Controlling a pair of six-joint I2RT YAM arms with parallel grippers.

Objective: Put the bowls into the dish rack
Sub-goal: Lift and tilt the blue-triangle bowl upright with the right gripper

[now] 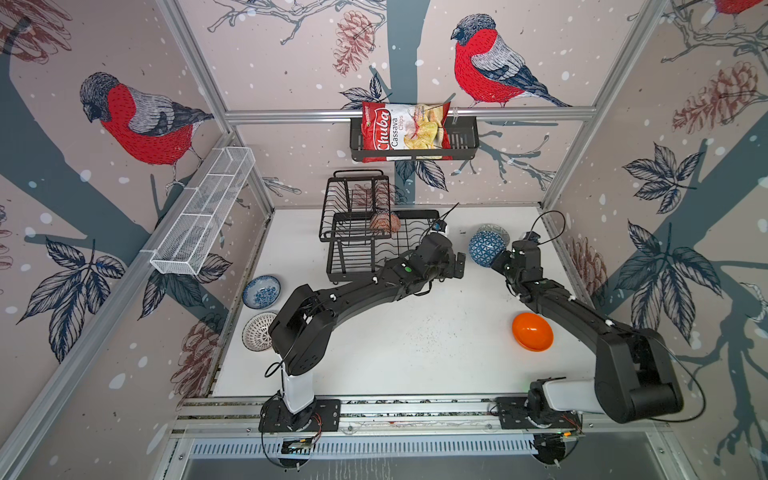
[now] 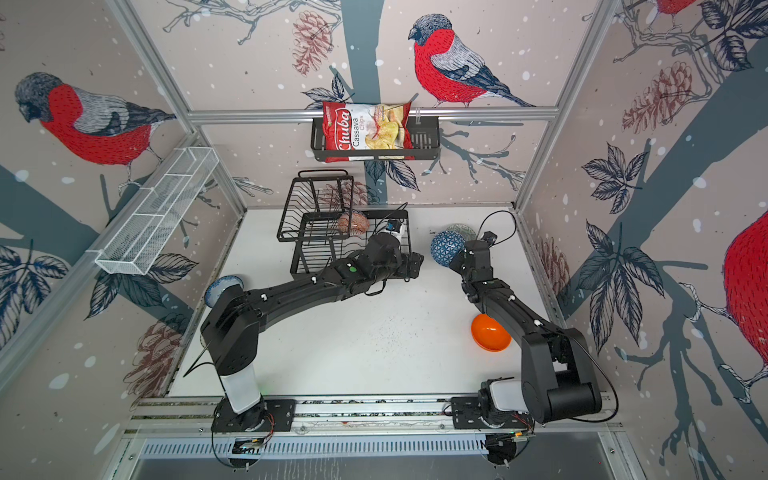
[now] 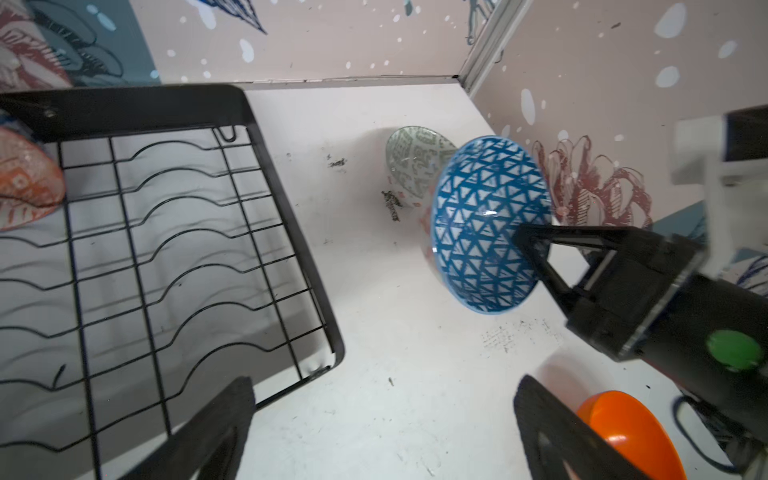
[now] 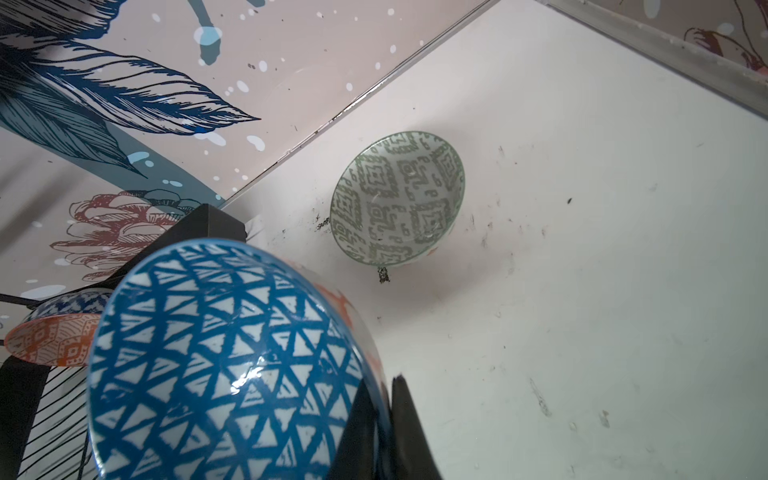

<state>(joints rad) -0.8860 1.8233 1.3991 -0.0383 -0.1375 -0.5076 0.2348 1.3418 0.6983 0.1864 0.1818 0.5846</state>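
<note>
While the right arm reaches forward along the right side of the table, the right gripper is clamped on the rim of the blue triangle-patterned bowl. It holds this bowl tilted on edge, clear of the table, with the patterned inside turned toward the left gripper. The left arm stretches from the near left toward the centre, and its fingers are spread wide apart and empty beside the dish rack. The blue bowl hangs just right of them, not touching. A grey-green bowl sits on the table just beyond it. A salmon bowl stands in the rack. An orange bowl lies near right. A floral bowl and a white, dark-rayed bowl sit at the left edge.
</note>
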